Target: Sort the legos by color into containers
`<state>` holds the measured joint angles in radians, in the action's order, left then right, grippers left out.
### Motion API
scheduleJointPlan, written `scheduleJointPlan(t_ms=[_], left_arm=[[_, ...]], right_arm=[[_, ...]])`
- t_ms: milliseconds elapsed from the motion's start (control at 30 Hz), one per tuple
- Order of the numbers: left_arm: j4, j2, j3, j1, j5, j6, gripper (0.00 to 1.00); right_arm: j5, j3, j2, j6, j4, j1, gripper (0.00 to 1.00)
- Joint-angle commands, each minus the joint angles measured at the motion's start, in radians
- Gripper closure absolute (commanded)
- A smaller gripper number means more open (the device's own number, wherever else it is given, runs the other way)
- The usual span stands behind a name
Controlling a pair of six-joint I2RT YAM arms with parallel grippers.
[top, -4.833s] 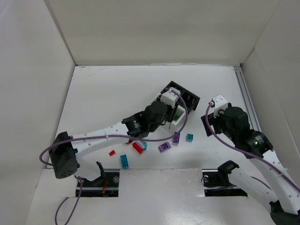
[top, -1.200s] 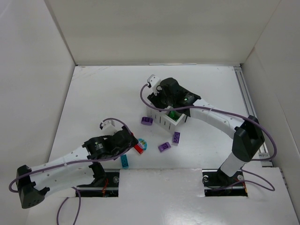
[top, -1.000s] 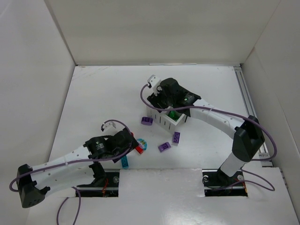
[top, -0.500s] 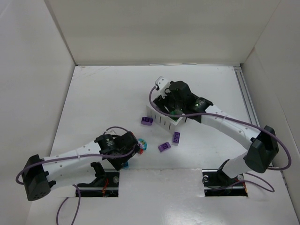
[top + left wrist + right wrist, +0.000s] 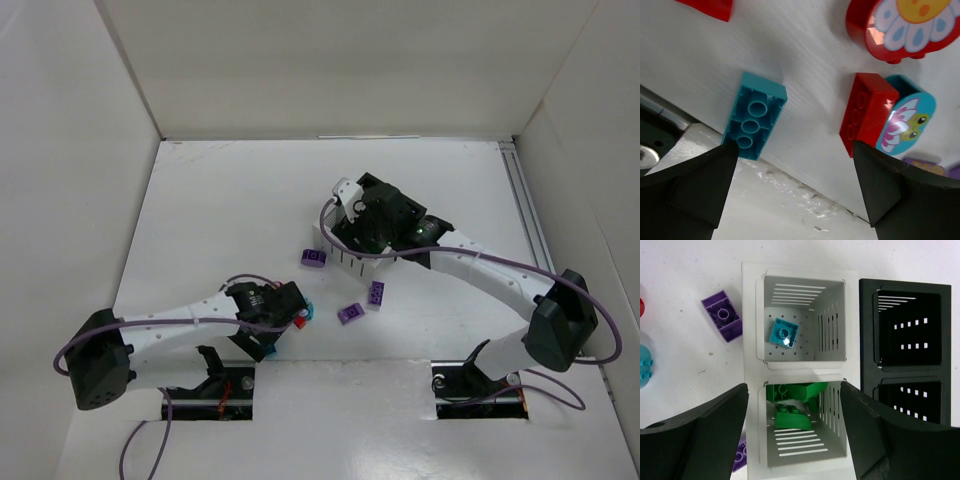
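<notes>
In the left wrist view my left gripper (image 5: 792,150) hangs open over the table's near edge. A teal brick (image 5: 755,115) lies by its left fingertip and a red brick (image 5: 867,115) by its right; neither is touched. From above, that gripper (image 5: 282,330) sits between the teal brick (image 5: 268,351) and the red one (image 5: 298,321). My right gripper (image 5: 792,387) is open and empty above the containers (image 5: 751,365). One white bin holds a teal brick (image 5: 784,333), the other green bricks (image 5: 795,407). Both black bins (image 5: 910,325) look empty.
A red round flower piece (image 5: 905,27) and a teal round flower piece (image 5: 907,122) lie beside the red brick. Purple bricks (image 5: 314,258) (image 5: 375,294) (image 5: 350,313) are loose on the table by the bins. White walls enclose the table.
My left gripper has swung left and toward the near edge, over the teal and red bricks. The right gripper has shifted left above the bins and its jaws have widened.
</notes>
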<state>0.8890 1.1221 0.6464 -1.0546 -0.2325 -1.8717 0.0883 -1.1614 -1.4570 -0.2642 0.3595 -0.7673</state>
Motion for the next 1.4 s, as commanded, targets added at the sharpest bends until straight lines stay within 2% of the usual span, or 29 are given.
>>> scheduleJointPlan(t_ms=[0, 200, 300, 467, 667, 867, 967, 1033, 1133, 1367], left_arm=[[-0.042, -0.077, -0.053, -0.005, -0.057, -0.055, 0.05], [-0.194, -0.215, -0.224, -0.005, -0.048, -0.055, 0.08], [-0.217, -0.248, -0.234, -0.005, -0.091, -0.023, 0.08], [-0.252, -0.207, -0.199, -0.005, -0.192, 0.036, 0.10], [-0.315, -0.133, -0.127, -0.005, -0.246, 0.115, 0.10], [-0.161, -0.143, -0.002, -0.005, -0.223, 0.184, 0.10], [-0.058, -0.117, 0.028, -0.005, -0.159, 0.138, 0.12], [-0.007, -0.094, 0.029, -0.005, -0.101, 0.093, 0.20], [-0.007, -0.062, -0.008, -0.005, -0.053, 0.057, 0.30], [-0.097, -0.071, -0.056, -0.005, -0.028, 0.003, 0.40]], right_arm=[[-0.003, 0.006, 0.057, -0.015, 0.010, -0.009, 0.21], [0.008, 0.006, 0.066, -0.024, 0.029, -0.009, 0.21], [-0.001, 0.006, 0.066, -0.024, 0.029, -0.009, 0.21], [-0.001, 0.006, 0.066, -0.024, 0.038, -0.009, 0.21], [0.021, 0.006, 0.076, -0.024, 0.047, -0.009, 0.21], [0.021, 0.025, 0.086, -0.024, 0.047, -0.009, 0.21], [0.021, 0.034, 0.095, -0.024, 0.047, -0.009, 0.21], [0.021, 0.054, 0.104, -0.015, 0.038, -0.009, 0.21], [0.021, 0.063, 0.104, -0.015, 0.038, -0.009, 0.21], [0.021, 0.072, 0.104, -0.024, 0.038, -0.009, 0.21]])
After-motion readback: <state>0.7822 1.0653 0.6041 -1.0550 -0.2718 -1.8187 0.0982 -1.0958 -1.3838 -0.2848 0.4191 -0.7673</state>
